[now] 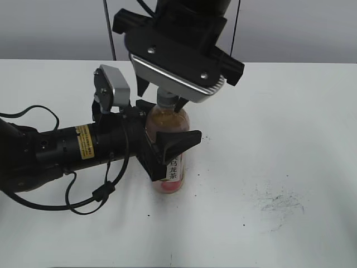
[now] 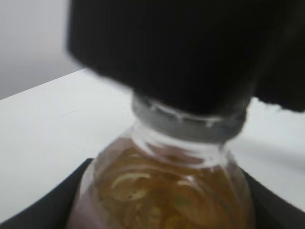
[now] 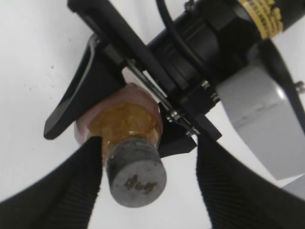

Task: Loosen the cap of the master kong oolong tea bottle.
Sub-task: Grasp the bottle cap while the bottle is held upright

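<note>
1. Upright on the white desk [image 1: 290, 123], near its middle, the master kong oolong tea bottle [image 1: 174, 173] was seen, with amber tea inside it.
2. The left hand [image 1: 167, 146] was reached in from the left, and its black fingers [image 1: 179, 142] were closed around the body of the bottle, one on each side.
3. From the left wrist view, the bottle's shoulder [image 2: 167, 191] was seen close up between the two dark fingers [image 2: 52, 205], and the picture was blurry.
4. The right hand [image 1: 162, 97] was held above the bottle, pointing down.
5. From the right wrist view, the cap [image 3: 136, 172] was seen still on the neck, with dark writing on top.
6. The right hand's fingers [image 3: 62, 191] were spread apart, one on each side of the cap, and a gap was seen between the cap and each finger, so nothing was held by them.
</note>
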Controlling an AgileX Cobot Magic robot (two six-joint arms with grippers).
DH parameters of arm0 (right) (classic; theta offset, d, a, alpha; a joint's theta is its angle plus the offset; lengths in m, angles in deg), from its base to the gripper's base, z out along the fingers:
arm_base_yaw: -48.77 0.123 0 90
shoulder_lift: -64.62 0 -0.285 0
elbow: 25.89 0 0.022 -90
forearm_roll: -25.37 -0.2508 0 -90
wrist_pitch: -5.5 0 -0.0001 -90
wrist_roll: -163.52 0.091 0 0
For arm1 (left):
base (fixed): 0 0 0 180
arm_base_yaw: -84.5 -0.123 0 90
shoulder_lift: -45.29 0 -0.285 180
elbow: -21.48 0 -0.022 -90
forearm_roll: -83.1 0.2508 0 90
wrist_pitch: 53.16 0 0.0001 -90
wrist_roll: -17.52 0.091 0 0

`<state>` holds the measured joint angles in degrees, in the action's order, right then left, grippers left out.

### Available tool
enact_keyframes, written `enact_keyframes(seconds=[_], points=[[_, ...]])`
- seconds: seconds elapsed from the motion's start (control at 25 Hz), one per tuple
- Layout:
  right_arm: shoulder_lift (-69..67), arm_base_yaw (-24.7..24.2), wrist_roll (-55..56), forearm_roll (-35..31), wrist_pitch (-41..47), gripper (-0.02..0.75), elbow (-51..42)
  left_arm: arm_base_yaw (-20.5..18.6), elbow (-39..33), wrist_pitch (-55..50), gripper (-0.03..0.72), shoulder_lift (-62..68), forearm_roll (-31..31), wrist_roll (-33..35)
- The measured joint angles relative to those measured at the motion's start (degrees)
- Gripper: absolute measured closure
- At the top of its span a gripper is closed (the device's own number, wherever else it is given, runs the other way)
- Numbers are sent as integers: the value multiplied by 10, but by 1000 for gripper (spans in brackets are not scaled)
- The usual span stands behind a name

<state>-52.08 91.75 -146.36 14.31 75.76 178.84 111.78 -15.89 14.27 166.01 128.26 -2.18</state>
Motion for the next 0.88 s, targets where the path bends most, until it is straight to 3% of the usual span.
enact_keyframes(seconds=[0.12, 0.2, 0.64, 0.88], points=[[0, 1, 101, 0, -1, 175, 0, 0, 0, 0, 241, 0, 0, 0], [0, 2, 209, 10, -1, 142, 0, 0, 0, 0, 241, 0, 0, 0], [0, 2, 989, 40, -32, 171, 0, 0, 0, 0, 241, 0, 0, 0], [0, 2, 1261, 39, -22, 171, 0, 0, 0, 0, 241, 0, 0, 0]])
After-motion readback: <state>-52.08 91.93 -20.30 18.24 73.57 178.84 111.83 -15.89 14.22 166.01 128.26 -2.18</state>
